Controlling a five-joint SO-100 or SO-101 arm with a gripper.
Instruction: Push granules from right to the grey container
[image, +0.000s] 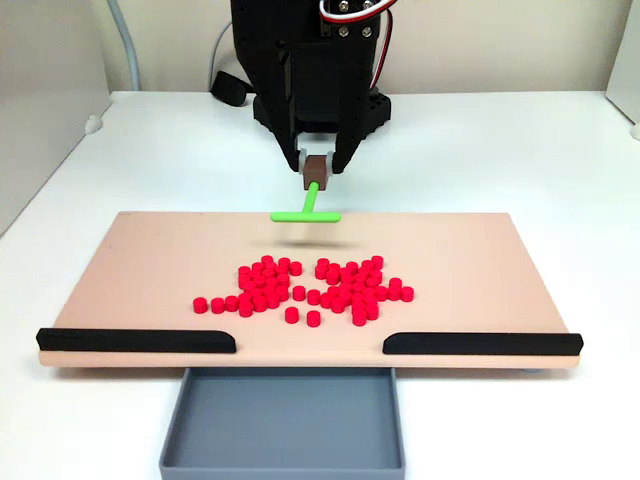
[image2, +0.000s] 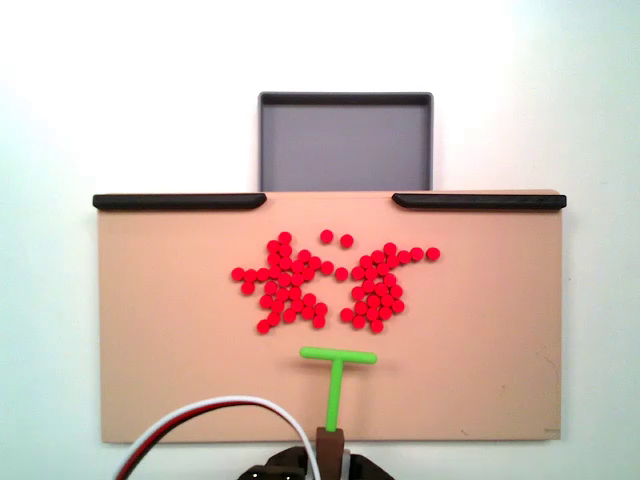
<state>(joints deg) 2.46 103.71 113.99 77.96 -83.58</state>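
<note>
The hand (image: 318, 168) is closed on the brown end of a green T-shaped stick (image: 306, 211). The red granules (image: 305, 287) lie in a heap on the tan board (image: 150, 270), just past the stick's bar. Farther from the hand sits the grey container (image: 285, 425), between two black bars (image: 135, 341). No writing can be read.

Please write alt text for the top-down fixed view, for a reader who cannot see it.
Red granules lie clustered mid-way on a tan board, none yet in the empty grey container beyond the gap between two black bars. Below them, the gripper holds a green T-shaped stick, crossbar facing the granules.
</note>
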